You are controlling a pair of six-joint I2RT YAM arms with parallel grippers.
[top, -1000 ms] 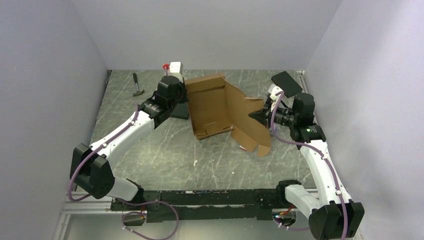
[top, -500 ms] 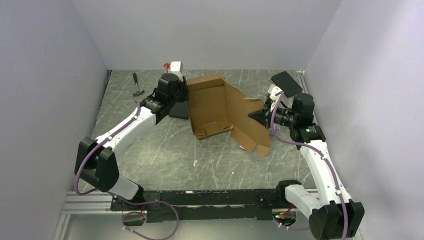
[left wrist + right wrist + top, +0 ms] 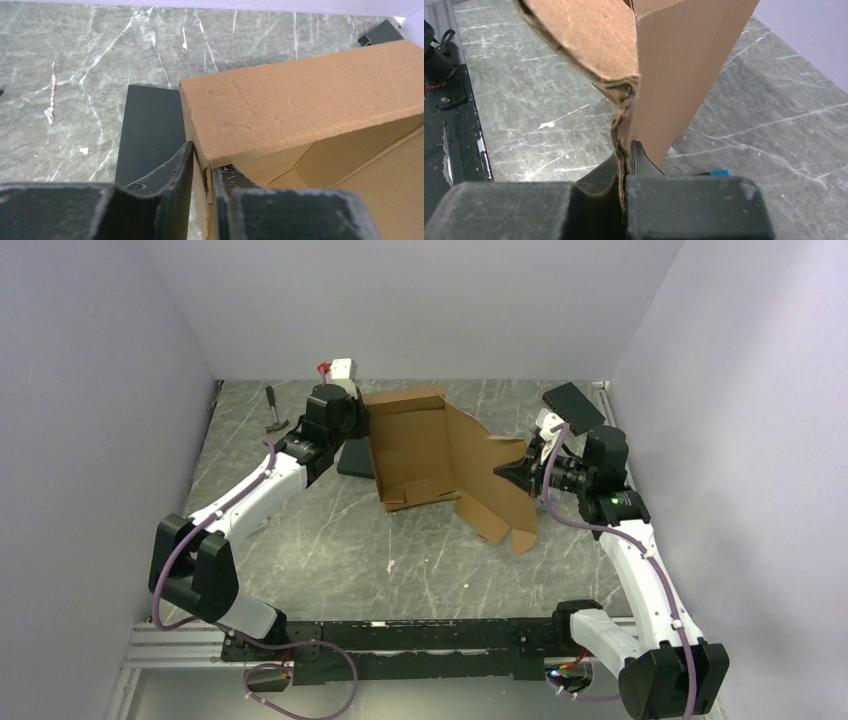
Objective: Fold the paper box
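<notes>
The paper box [image 3: 420, 445] is a half-formed brown cardboard mailer held up at the table's middle back. Its tray is on the left and its lid panel slopes down to the right. My left gripper [image 3: 358, 425] is at the tray's far-left corner. In the left wrist view its jaws [image 3: 200, 160] straddle the side wall of the box [image 3: 300, 100] and pinch it. My right gripper [image 3: 508, 468] is shut on the lid panel's right edge. In the right wrist view the cardboard [image 3: 684, 60] rises straight out of the closed jaws [image 3: 626, 150].
A flat black box [image 3: 355, 458] lies on the marble just left of the tray, partly under my left gripper [image 3: 150, 130]. Another black box [image 3: 572, 405] sits at the back right. A small hammer [image 3: 272, 410] lies at the back left.
My left gripper and the tray end of the box have shifted left and toward the back wall. The lid panel's tilt has hardly changed. The right arm has hardly moved.
</notes>
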